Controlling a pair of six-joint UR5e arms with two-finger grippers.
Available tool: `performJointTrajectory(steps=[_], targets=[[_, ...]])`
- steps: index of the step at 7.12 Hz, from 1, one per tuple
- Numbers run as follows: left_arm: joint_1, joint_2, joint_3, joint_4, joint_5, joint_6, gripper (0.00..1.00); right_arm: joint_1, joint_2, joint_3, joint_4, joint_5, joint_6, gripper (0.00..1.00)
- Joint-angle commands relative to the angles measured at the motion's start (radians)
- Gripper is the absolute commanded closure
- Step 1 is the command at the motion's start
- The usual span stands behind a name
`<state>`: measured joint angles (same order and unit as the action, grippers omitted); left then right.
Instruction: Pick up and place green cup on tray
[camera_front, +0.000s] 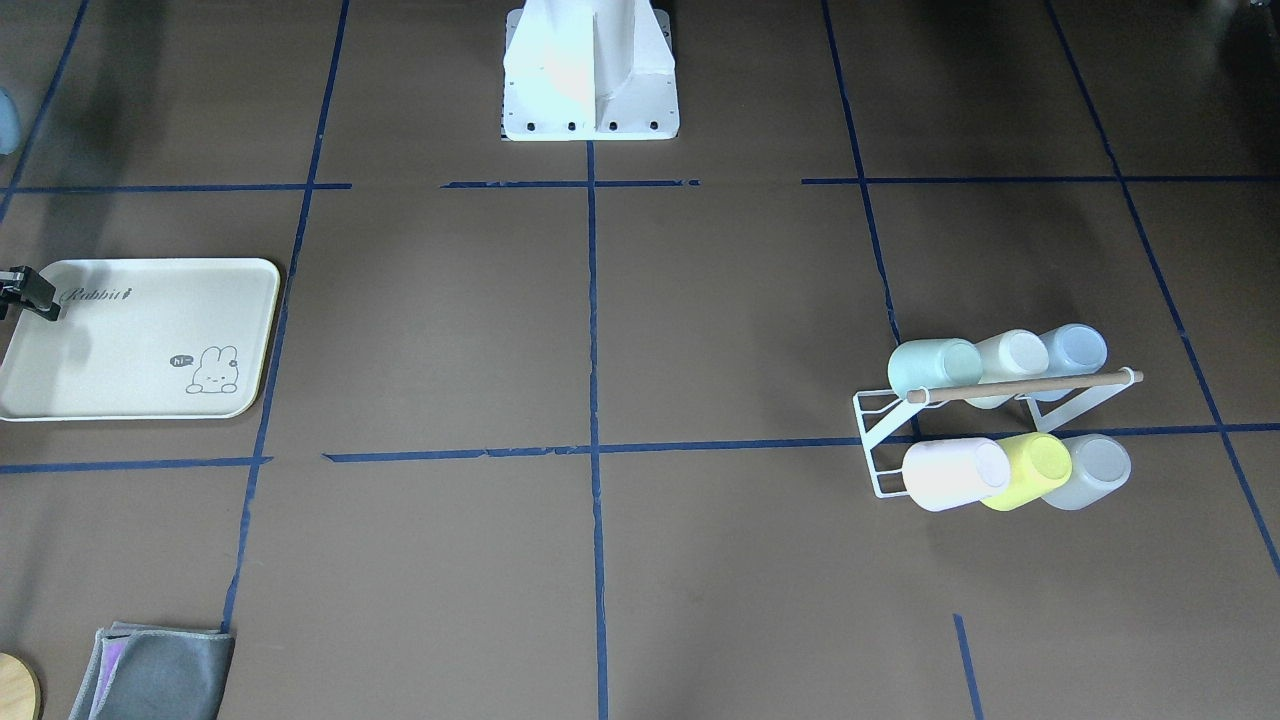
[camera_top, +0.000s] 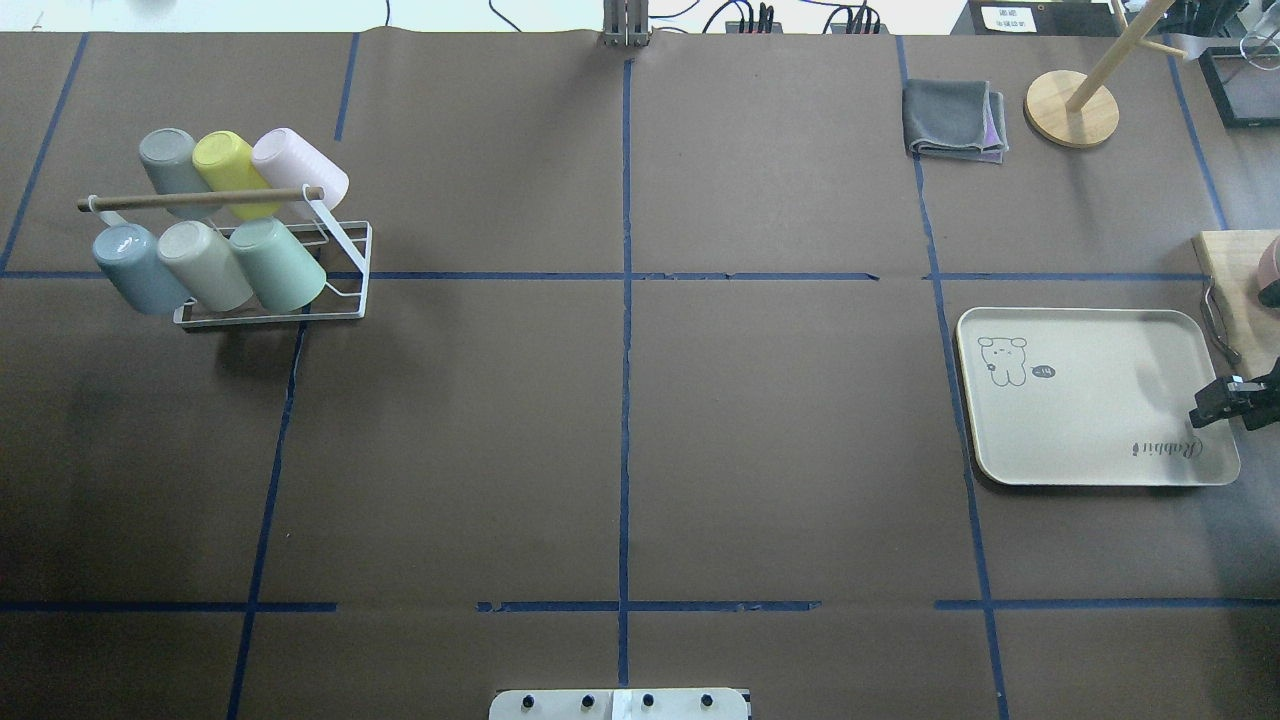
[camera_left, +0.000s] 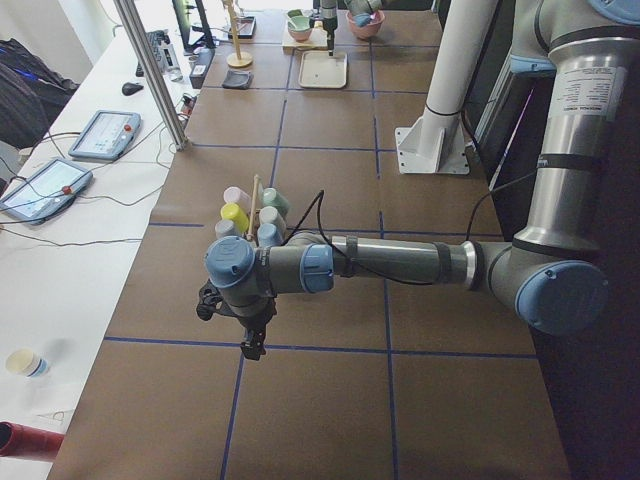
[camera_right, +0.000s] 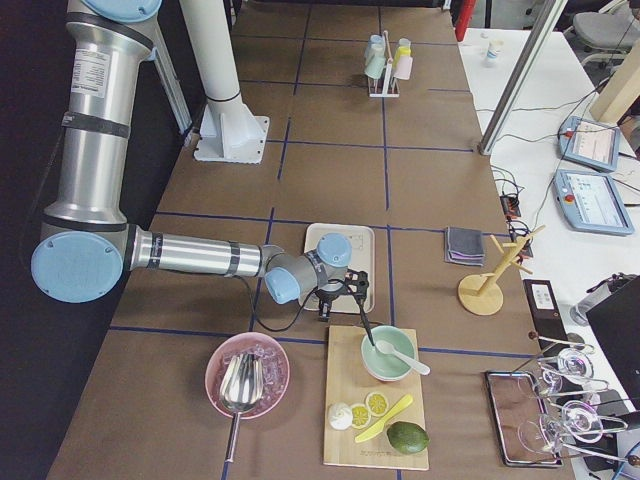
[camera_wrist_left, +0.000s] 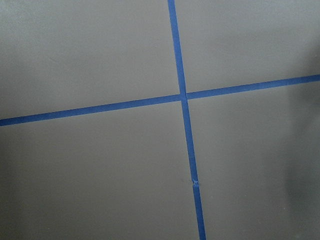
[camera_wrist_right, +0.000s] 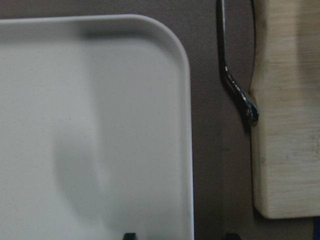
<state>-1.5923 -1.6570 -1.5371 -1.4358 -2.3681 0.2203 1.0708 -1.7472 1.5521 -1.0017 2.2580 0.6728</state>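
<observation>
The pale mint-green cup (camera_front: 935, 367) lies tilted on a white wire rack (camera_front: 880, 440), at the rack's end nearest the table's middle; it also shows in the overhead view (camera_top: 277, 264). The cream tray (camera_front: 140, 340) with the bunny drawing lies flat and bare at the opposite side (camera_top: 1090, 430). My right gripper (camera_top: 1205, 410) hovers over the tray's outer edge, far from the cup. The right wrist view shows its fingertips (camera_wrist_right: 129, 235) apart, straddling the tray's rim (camera_wrist_right: 189, 150). My left gripper (camera_left: 252, 340) shows only in the left exterior view, beyond the rack; it is open.
The rack also holds a yellow-green cup (camera_front: 1035, 468), a pale blue cup (camera_front: 1075, 350) and other pastel cups under a wooden bar. A cutting board (camera_wrist_right: 285, 125) and a metal handle (camera_wrist_right: 235, 85) lie beside the tray. A grey cloth (camera_top: 952, 120) and wooden stand (camera_top: 1072, 108) lie beyond it.
</observation>
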Motion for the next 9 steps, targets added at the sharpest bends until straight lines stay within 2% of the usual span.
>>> performJointTrajectory(steps=[1, 2, 5, 7, 8, 9], targets=[[0.0, -0.001, 0.0, 0.0, 0.0, -0.001, 0.0, 0.0, 0.0, -0.001, 0.002, 0.0, -0.002, 0.9], [0.0, -0.003, 0.0, 0.0, 0.0, -0.001, 0.0, 0.001, 0.0, -0.001, 0.002, 0.0, 0.001, 0.99], [0.0, -0.006, -0.002, 0.0, 0.001, -0.002, 0.0, 0.003, 0.0, 0.02, 0.003, 0.003, 0.005, 1.0], [0.0, -0.007, -0.002, 0.0, 0.0, -0.002, 0.0, 0.012, -0.015, 0.118, 0.021, 0.024, 0.01, 1.0], [-0.002, -0.007, -0.002, 0.0, 0.001, -0.002, 0.0, 0.053, -0.015, 0.149, 0.021, 0.056, 0.01, 1.0], [0.0, -0.007, -0.002, 0.0, 0.0, -0.002, 0.0, 0.113, -0.009, 0.17, 0.021, 0.131, 0.01, 1.0]])
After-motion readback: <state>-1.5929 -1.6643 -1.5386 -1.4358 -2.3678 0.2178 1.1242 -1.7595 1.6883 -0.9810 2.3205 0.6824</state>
